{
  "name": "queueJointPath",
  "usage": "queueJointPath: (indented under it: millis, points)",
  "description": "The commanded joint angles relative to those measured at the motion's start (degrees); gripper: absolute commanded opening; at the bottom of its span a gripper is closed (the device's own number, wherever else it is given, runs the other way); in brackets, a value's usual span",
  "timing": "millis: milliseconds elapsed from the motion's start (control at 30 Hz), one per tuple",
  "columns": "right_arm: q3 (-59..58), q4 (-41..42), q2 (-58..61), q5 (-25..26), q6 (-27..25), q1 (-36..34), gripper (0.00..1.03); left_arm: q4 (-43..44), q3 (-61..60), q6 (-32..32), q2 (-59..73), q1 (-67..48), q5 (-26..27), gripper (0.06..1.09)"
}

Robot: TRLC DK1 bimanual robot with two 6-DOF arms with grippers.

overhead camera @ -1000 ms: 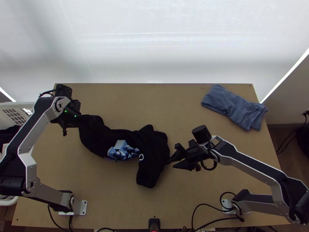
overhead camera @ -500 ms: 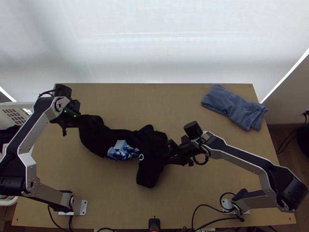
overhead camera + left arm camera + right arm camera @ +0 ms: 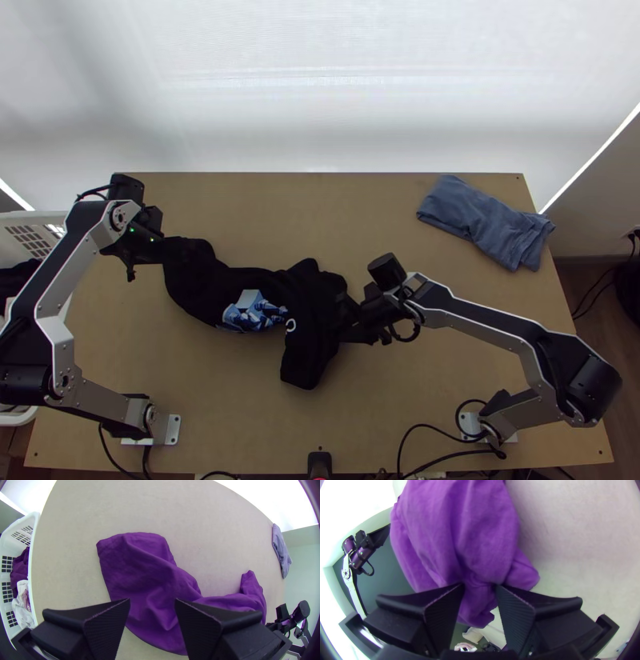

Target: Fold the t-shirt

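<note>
The dark t-shirt lies bunched in a long crumpled strip across the middle-left of the table, its blue-and-white print facing up. At its far left end is my left gripper; in the left wrist view the left gripper stands open above the cloth. My right gripper is at the shirt's right end, dark against dark. The right wrist view has the right gripper open, with bunched cloth between and beyond its fingers.
A folded blue-grey garment lies at the table's back right. Beside the left edge stands a white basket with clothes in it. Bare tabletop stretches behind the shirt, and more lies in front.
My right gripper has moved left from beside the shirt's right end onto it, and the cloth there has shifted slightly. The left gripper has shifted very slightly left.
</note>
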Motion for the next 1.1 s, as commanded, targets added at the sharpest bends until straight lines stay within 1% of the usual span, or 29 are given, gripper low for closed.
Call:
queueJointPath:
  millis: [0,33,67,133,400,600,867,933,1067]
  points:
    - [2.0,1.1,1.8,0.6,0.8,0.7,0.46,-0.2,-0.5,0.6,-0.6,0.8,-0.3,0.74]
    - [2.2,1.1,1.8,0.9,0.8,0.7,0.44,-0.2,-0.6,0.7,-0.6,0.9,-0.3,0.74]
    - [2.4,1.1,1.6,1.6,0.8,0.6,0.35,-0.2,-0.6,0.8,-0.6,1.0,-0.3,0.74]
    - [2.4,1.5,0.7,6.5,0.7,0.3,0.02,-0.1,-0.7,1.1,-0.6,1.2,-0.3,0.74]
    - [1.5,1.3,-7.6,7.9,-0.2,0.2,0.03,0.3,2.1,1.6,2.4,3.3,-0.2,0.74]
    - [2.6,-1.7,-13.0,10.8,-2.5,0.5,0.03,0.0,9.1,1.0,8.6,3.6,0.6,0.74]
    - [1.4,-3.1,-13.5,16.3,-5.9,2.6,0.03,-0.3,19.9,1.4,20.9,2.0,0.8,0.74]
    - [1.4,-3.3,-13.3,17.9,-6.1,3.6,0.03,-1.8,21.9,2.2,23.0,1.7,0.8,0.74]
    - [2.4,-4.5,-12.8,19.2,-6.1,4.7,0.03,-9.7,25.3,5.2,26.4,1.5,0.7,0.74]
